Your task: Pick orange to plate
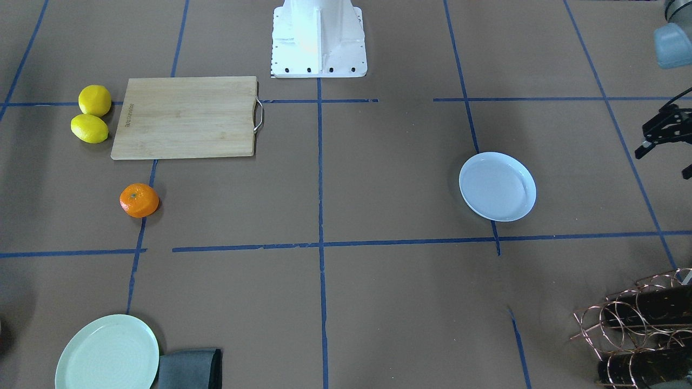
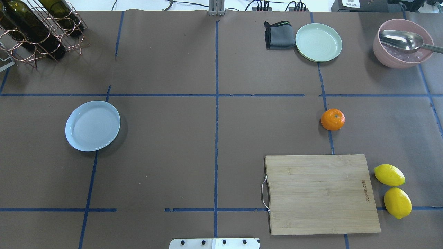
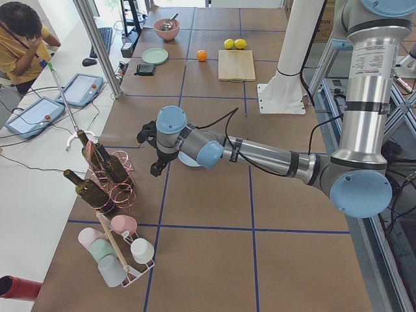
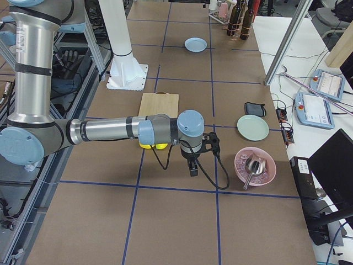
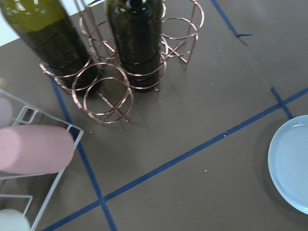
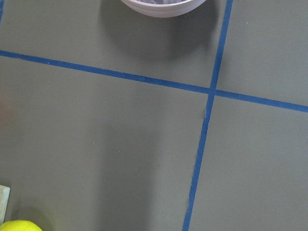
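Note:
The orange (image 1: 139, 200) (image 2: 332, 119) rests on the brown table, just beyond the cutting board on my right side. Far across on my left side lies the bluish-white plate (image 1: 497, 186) (image 2: 92, 126), with nothing on it; its edge also shows in the left wrist view (image 5: 293, 163). My left gripper (image 1: 664, 162) (image 3: 151, 154) hovers open and holds nothing, past the plate's outer side near the bottle rack. My right gripper (image 4: 193, 163) hangs over the table between the lemons and the pink bowl, well away from the orange. That gripper is open.
A wooden cutting board (image 2: 320, 193) lies near the robot's base, with two lemons (image 2: 389, 174) beside it. At the far right are a mint plate (image 2: 318, 42), a grey cloth (image 2: 279, 35) and a pink bowl with a spoon (image 2: 403, 43). A copper bottle rack (image 2: 38, 31) fills the far left corner.

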### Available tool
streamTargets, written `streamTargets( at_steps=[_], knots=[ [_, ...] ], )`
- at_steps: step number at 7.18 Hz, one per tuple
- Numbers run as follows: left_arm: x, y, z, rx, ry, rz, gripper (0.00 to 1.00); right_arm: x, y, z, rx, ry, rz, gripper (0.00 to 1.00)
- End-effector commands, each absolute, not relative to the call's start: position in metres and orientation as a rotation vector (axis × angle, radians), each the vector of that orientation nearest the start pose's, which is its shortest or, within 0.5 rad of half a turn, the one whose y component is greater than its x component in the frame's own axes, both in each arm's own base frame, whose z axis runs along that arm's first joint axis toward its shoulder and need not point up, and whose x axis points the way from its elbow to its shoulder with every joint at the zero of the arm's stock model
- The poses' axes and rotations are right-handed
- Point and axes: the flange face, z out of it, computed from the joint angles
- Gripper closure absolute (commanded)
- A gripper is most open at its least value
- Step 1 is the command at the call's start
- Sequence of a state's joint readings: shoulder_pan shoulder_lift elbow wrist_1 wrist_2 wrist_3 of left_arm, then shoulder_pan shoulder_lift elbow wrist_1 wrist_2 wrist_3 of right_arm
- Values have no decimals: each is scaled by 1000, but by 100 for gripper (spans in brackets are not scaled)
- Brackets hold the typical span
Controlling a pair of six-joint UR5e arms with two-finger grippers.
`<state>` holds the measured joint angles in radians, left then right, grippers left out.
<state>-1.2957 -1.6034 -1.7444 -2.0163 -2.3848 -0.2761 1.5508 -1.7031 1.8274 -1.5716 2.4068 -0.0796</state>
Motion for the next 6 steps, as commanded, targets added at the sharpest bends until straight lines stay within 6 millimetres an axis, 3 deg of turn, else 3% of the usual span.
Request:
streamTargets(
  at_steps=[1,2,5,6],
  knots=[
    [147,-480,517,303,969,75,0,51,-440,591,138,-832,-144,0],
    [170,-471,521,311,977,16,0,51,-440,591,138,-832,-144,0],
    [263,-434,537,292,950,-61,0,51,-438,592,135,-832,-142,0],
    [278,-428,543,276,937,-85,0,51,-438,592,135,-832,-142,0]
  ],
)
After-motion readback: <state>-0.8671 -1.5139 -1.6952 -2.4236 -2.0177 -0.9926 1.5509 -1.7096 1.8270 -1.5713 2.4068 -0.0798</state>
